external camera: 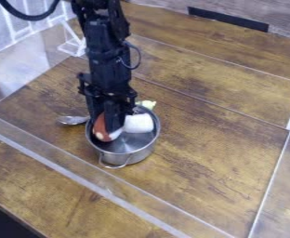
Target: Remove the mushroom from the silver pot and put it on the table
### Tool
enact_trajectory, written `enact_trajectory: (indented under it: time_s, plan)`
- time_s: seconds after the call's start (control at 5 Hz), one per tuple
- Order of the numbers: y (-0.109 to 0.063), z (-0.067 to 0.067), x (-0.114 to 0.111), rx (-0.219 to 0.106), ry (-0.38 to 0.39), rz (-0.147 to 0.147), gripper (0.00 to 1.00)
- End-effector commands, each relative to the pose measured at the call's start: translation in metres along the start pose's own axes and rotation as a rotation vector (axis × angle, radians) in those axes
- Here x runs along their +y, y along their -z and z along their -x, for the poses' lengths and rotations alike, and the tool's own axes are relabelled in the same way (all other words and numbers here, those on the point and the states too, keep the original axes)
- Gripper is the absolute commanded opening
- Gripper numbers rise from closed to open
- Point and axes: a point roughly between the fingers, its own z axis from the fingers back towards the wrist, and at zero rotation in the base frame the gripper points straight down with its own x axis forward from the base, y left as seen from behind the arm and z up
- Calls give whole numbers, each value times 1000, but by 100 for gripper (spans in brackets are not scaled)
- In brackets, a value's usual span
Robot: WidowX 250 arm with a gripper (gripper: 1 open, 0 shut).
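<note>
A: Where is the end effector [109, 125] at this moment?

B: It hangs from the black arm [100, 46] and points straight down into the silver pot [123, 141]. Its tips sit inside the rim, toward the pot's left half.

A: Is it closed?

B: Yes, the jaws are clamped together on the mushroom [120, 124]. The red-brown cap shows between and just below the black fingers [115, 120], and the thick white stem sticks out to the right of them, lying sideways rather than upright.

A: So the mushroom is not on the counter?

B: No. It sits within the pot's outline, pinched by the end effector. Whether its underside touches the pot floor I cannot tell.

A: And the pot itself?

B: It sits on the dark wooden counter [216, 149], directly beneath the end effector. It looks level, though I cannot say whether it is lifted. A small handle juts from its lower front edge.

A: Anything else close by?

B: A small metal spoon [71, 119] lies on the counter just left of the end effector, its end near the pot's wall. A clear acrylic border [60, 177] runs along the counter's edge, in front of the pot and well apart from the end effector.
</note>
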Motion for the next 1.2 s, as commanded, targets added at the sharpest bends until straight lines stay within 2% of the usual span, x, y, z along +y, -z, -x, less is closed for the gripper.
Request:
enact_trajectory:
  time_s: [0.0,0.2,0.4,0.6,0.8,1.0]
  plan:
    - [-46,-12,-12,-111,30,-42,0]
    - [-62,-16,-31,-132,57,-57,0]
    - [-70,-19,-60,-149,91,-60,0]
    - [-69,-22,-93,-159,140,-51,0]
    - [-55,-25,-127,-160,202,-25,0]
    - [-35,-27,-146,-150,244,-6,0]
